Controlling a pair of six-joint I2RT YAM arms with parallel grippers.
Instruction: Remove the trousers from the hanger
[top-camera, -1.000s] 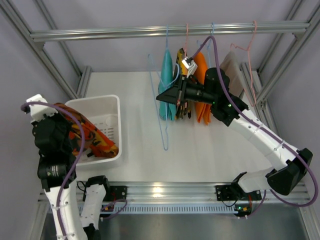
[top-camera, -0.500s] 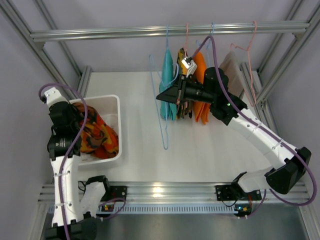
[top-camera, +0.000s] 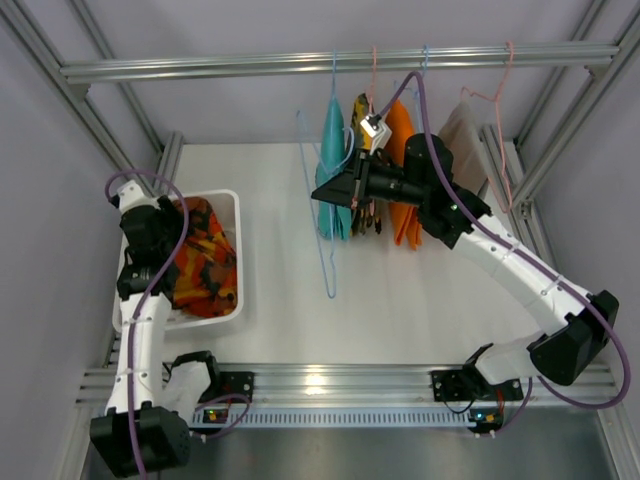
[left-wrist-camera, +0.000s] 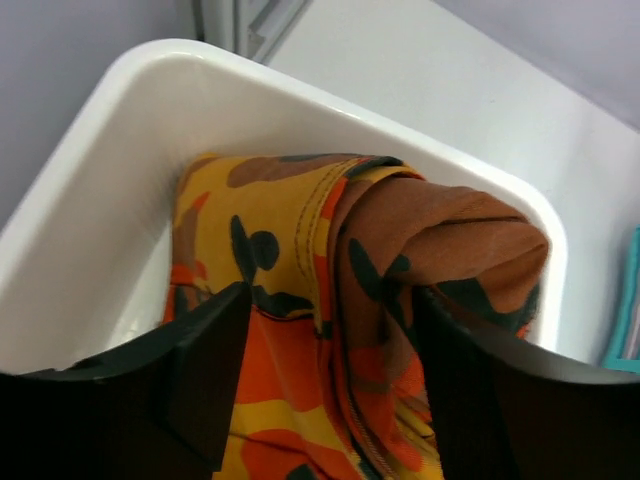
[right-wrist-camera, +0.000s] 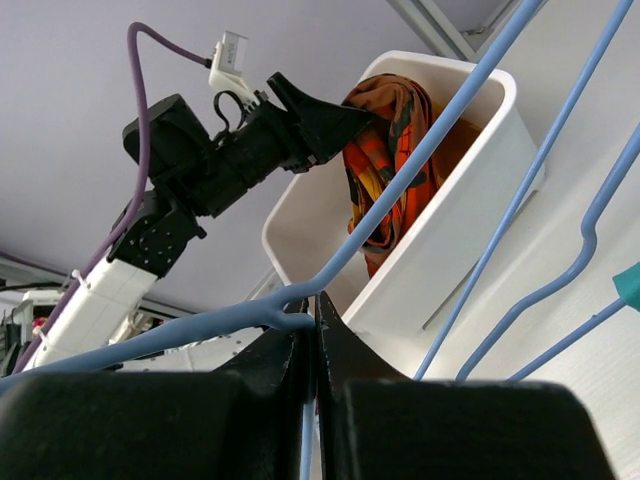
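The patterned orange, red, yellow and brown trousers (top-camera: 203, 265) lie bunched in the white bin (top-camera: 228, 200). My left gripper (left-wrist-camera: 330, 296) is open just above them, its dark fingers (left-wrist-camera: 205, 360) standing apart on either side of the cloth (left-wrist-camera: 280, 220). The teal trousers (top-camera: 332, 150) hang from the rail (top-camera: 250, 68). My right gripper (right-wrist-camera: 316, 302) is shut on the wire of an empty light blue hanger (right-wrist-camera: 420, 160), which also hangs beside the teal pair (top-camera: 326, 262). In the top view the right gripper (top-camera: 324, 192) reaches left at that hanger.
A dark patterned garment (top-camera: 366, 216), an orange one (top-camera: 402, 135) and a beige one (top-camera: 465, 130) hang further right on the rail. Aluminium frame posts (top-camera: 545, 140) flank the table. The white bin (right-wrist-camera: 470, 200) and my left arm (right-wrist-camera: 230, 150) appear in the right wrist view.
My left arm swung away from the near left edge to over the bin, lowering the patterned trousers into it, and its jaws have opened. The right arm has held still.
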